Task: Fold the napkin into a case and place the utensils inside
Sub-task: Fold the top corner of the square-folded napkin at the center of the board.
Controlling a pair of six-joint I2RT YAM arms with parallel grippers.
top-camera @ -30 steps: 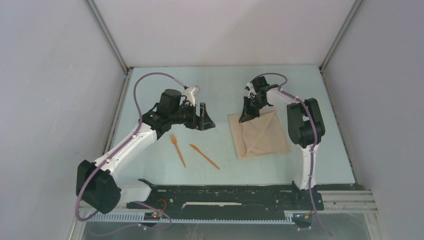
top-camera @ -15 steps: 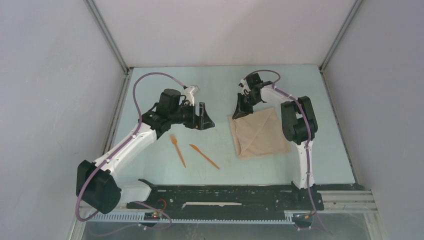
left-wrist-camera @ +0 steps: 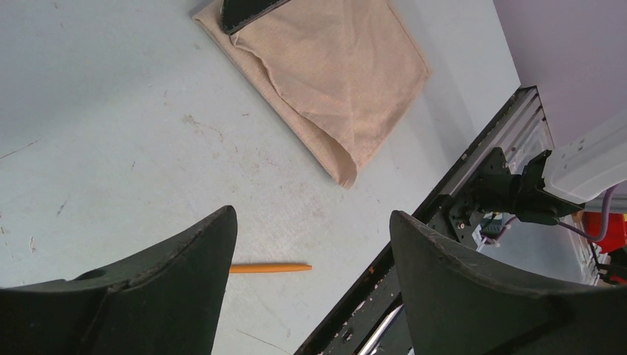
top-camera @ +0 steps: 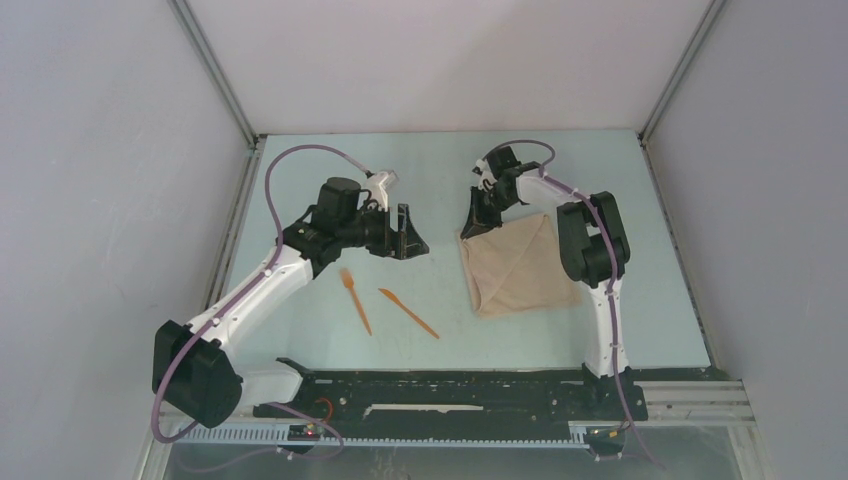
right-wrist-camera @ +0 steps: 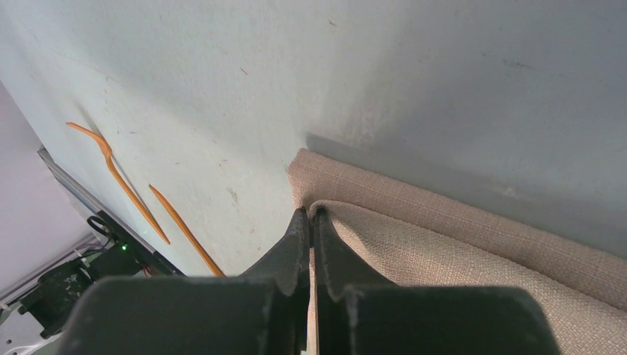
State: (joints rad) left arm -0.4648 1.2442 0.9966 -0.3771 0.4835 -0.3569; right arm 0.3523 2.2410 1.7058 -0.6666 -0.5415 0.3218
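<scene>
The beige napkin (top-camera: 515,266) lies partly folded on the right of the table, with a diagonal crease. My right gripper (top-camera: 472,230) is shut on the napkin's upper layer at its far-left corner; in the right wrist view (right-wrist-camera: 309,214) the cloth (right-wrist-camera: 458,244) is pinched between the shut fingers. The orange fork (top-camera: 354,297) and the orange knife (top-camera: 408,312) lie side by side left of the napkin. My left gripper (top-camera: 410,245) is open and empty above the table, just beyond the fork. In the left wrist view the knife (left-wrist-camera: 270,268) shows between its fingers.
The table (top-camera: 430,170) is pale blue with grey enclosure walls on three sides. A black rail (top-camera: 450,395) with the arm bases runs along the near edge.
My right gripper has moved left and slightly away, dragging the napkin's upper layer to the far-left corner. The left arm has hardly moved.
</scene>
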